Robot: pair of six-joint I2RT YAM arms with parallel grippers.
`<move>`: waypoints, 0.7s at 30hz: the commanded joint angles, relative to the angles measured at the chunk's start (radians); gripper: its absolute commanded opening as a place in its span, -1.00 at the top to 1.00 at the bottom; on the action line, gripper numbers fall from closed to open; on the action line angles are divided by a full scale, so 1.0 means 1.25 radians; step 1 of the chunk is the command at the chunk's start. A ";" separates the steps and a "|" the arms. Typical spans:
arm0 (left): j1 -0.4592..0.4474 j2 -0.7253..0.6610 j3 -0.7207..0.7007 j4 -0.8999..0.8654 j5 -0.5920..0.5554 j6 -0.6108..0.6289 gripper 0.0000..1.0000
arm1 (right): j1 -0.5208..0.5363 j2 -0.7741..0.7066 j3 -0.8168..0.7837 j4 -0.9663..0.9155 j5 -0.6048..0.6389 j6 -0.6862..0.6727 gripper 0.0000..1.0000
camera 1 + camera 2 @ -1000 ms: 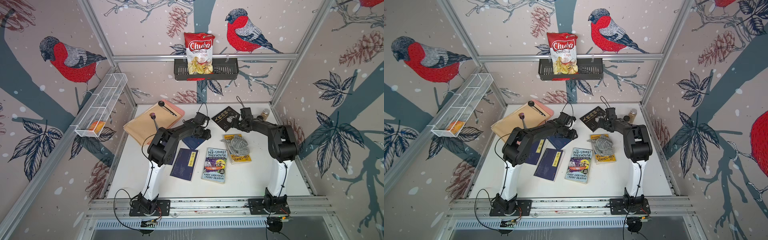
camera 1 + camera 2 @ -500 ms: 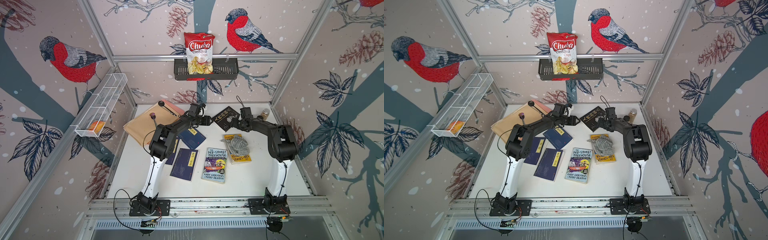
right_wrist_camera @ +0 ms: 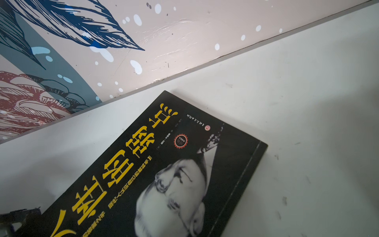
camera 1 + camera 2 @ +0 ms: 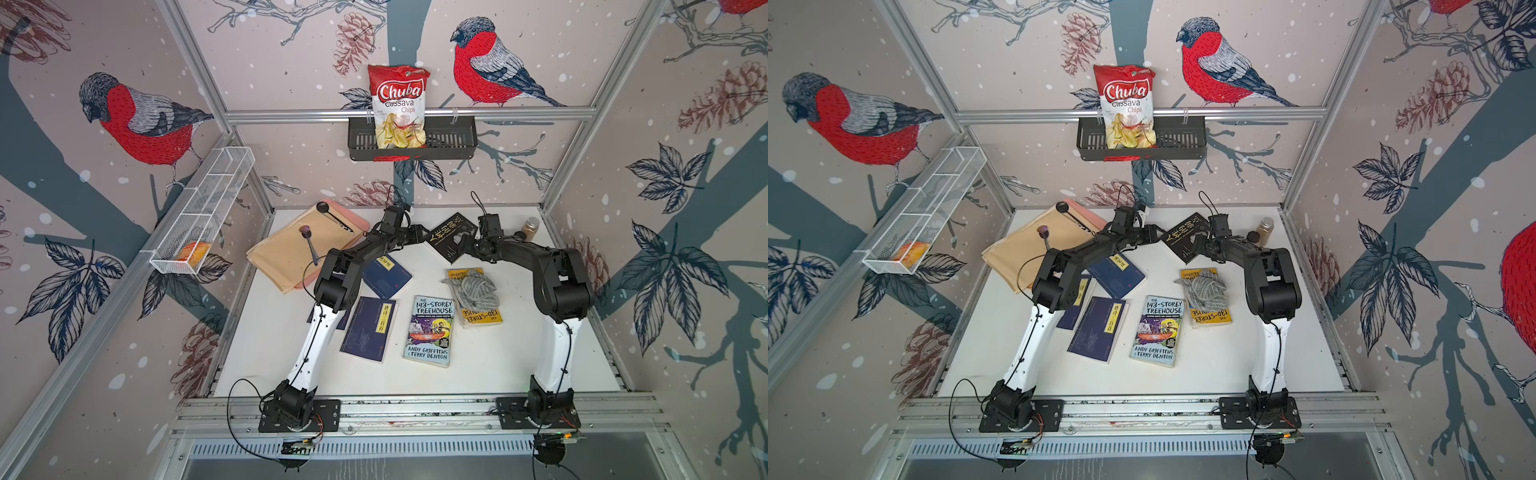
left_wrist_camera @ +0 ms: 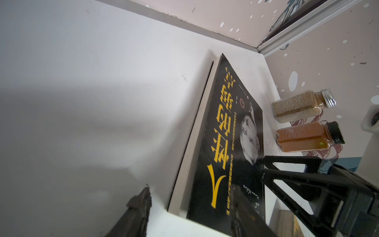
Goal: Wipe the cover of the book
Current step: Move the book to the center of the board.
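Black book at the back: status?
Left gripper open, astride black book, page edge. Right gripper open at its opposite edge. Grey cloth unheld, on yellow book. Spice jars close beside right gripper.

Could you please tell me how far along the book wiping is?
Nothing looks wiped yet: the grey cloth lies bunched on the yellow book, held by neither gripper. In hand: the left gripper, open, straddles a corner of the black book, and the right gripper is over its cover. Remaining: fetch the cloth and wipe.
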 commanded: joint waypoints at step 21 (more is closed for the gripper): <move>-0.031 -0.062 -0.142 -0.015 0.159 0.069 0.93 | 0.053 0.001 0.003 -0.004 -0.028 -0.055 -0.25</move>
